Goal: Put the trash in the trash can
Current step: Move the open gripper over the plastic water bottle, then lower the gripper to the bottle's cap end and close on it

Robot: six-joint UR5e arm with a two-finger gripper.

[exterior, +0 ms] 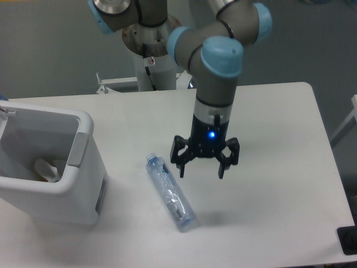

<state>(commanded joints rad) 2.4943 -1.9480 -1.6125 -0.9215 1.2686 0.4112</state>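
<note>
While the clear water bottle (170,193) lies on its side on the white table (268,139), right of the white trash can (50,167), the gripper (202,170) hangs just right of it, fingers spread, empty.
</note>
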